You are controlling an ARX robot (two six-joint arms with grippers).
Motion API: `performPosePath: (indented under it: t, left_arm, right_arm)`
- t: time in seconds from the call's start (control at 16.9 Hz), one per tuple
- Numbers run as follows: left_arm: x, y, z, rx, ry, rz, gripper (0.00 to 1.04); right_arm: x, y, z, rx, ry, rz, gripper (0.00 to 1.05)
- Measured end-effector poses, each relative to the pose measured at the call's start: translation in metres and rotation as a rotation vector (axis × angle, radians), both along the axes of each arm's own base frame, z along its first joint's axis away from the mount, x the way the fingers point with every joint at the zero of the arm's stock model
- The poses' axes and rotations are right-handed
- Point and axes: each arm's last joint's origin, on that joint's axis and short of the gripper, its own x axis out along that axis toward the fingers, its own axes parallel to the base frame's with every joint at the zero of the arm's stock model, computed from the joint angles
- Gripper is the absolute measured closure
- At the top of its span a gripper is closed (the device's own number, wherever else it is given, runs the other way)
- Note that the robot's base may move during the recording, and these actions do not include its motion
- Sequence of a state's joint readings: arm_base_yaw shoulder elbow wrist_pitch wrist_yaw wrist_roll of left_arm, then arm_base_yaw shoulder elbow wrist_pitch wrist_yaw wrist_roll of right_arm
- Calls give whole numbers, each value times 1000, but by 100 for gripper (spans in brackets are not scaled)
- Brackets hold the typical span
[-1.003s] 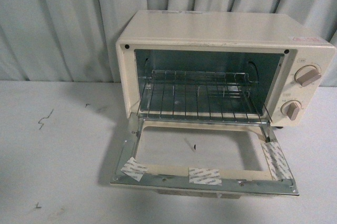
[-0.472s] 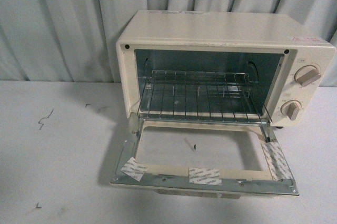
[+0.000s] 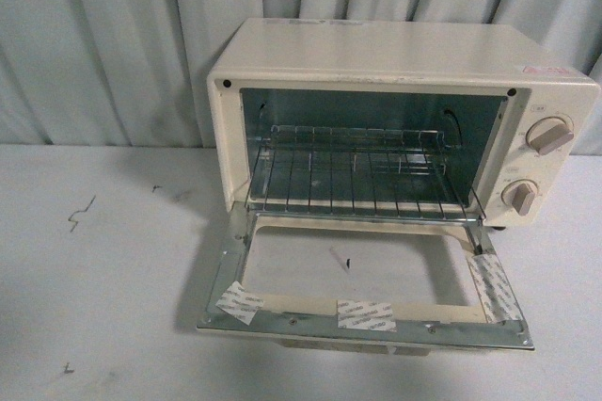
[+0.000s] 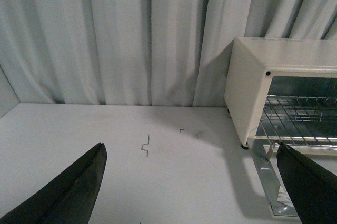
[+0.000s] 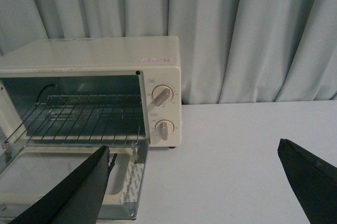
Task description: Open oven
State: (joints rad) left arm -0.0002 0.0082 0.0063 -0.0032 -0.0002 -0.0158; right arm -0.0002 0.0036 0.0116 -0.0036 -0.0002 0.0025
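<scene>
You're looking at the oven (image 3: pixel 395 119) sitting on the white table (image 3: pixel 103 260), right of centre and pushed back close to the grey curtain (image 3: pixel 113 43). Its door (image 3: pixel 367 312) is dropped all the way down, lying flat toward you, glass window facing up, with three strips of tape (image 3: pixel 365 314) stuck along its near metal edge and right side. Inside, the wire rack (image 3: pixel 362 175) sits level across the cavity, and nothing rests on it. Two beige knobs (image 3: pixel 548 135) stack one above the other on the right front panel.

Neither arm shows in the front view, so you go to the wrist cameras. Your left gripper (image 4: pixel 195 192) is spread wide, its two dark fingers (image 4: pixel 68 192) well apart with nothing between them, hanging over bare table to the left of the oven; you can see the oven's left corner and the edge of the lowered door from there. Your right gripper (image 5: pixel 200 192) is released as well, fingers (image 5: pixel 73 192) wide and empty, sitting near and to the right of the oven, facing its knob panel, clear of the door.

A few small dark marks (image 3: pixel 83 213) dot the table on the left side.
</scene>
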Motion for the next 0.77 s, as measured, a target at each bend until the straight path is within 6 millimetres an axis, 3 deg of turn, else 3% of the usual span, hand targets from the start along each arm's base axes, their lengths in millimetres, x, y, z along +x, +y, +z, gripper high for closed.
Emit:
performPosePath:
  t: [0.77]
  left_arm:
    - [0, 0, 0, 0, 0, 0, 7]
  right_arm:
    - [0, 0, 0, 0, 0, 0, 6]
